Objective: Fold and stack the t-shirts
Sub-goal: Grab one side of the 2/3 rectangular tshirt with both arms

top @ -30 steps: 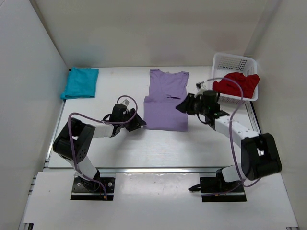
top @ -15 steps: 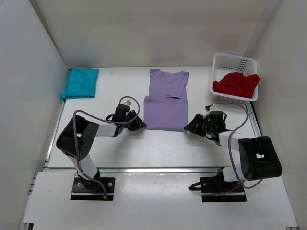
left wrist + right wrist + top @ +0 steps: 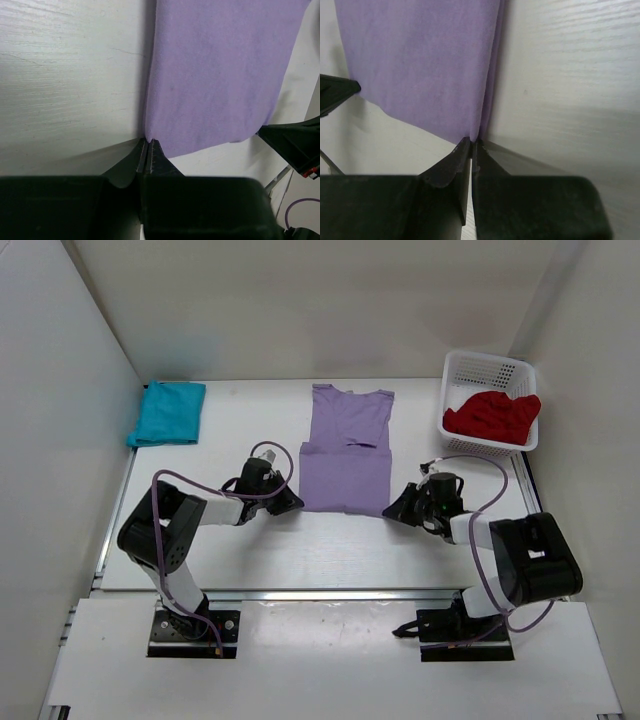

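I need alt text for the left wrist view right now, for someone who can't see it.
The left gripper, jaws closed, pinches the near corner of the lavender t-shirt, which lies flat on the white table and fills the upper right of the view. The black tip of the right gripper shows at the shirt's other near corner.

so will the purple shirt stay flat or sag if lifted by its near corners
Probably sag: the lavender shirt lies thin and flat, folded over itself, so its middle should droop between the left gripper and right gripper pinching its near corners. The folded layers may slip apart.
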`<state>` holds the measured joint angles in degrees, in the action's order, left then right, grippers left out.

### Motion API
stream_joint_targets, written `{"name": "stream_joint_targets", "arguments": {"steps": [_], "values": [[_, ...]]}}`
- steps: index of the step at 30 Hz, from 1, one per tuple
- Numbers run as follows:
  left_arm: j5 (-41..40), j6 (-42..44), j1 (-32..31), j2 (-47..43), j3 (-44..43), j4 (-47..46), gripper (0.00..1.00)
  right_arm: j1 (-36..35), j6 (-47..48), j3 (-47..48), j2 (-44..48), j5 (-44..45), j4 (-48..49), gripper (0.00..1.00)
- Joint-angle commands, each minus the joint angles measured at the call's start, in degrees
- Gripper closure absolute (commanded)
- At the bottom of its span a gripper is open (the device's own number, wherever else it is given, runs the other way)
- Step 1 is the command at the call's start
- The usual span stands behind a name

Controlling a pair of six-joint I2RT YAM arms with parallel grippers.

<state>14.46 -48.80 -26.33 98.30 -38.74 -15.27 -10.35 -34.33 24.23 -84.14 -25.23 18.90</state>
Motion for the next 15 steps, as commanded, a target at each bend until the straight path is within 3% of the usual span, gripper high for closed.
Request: {"name": "stream_joint_targets", "arguments": {"steps": [1, 7, 12, 15], "values": [[-0.7, 3.4, -0.2, -2.8, 1.8, 5.7, 1.00, -2.2, 0.7, -2.3, 4.4, 1.9, 0.0, 1.00], [1.2, 7.3, -0.4, -14.8, 10.4, 13.5, 1.00, -11.5, -1.4, -11.6, 20.2, 9.4, -9.7, 1.00], [3.5, 11.8, -1.4, -34.1, 19.5, 29.5, 1.00, -27.0, -12.0, -16.8, 42.3, 15.6, -26.7, 1.00], [3.8, 11.0, -2.8, -45.6, 17.9, 42.4, 1.00, -33.8, -17.9, -16.0, 51.5, 18.1, -36.1, 1.00]]}}
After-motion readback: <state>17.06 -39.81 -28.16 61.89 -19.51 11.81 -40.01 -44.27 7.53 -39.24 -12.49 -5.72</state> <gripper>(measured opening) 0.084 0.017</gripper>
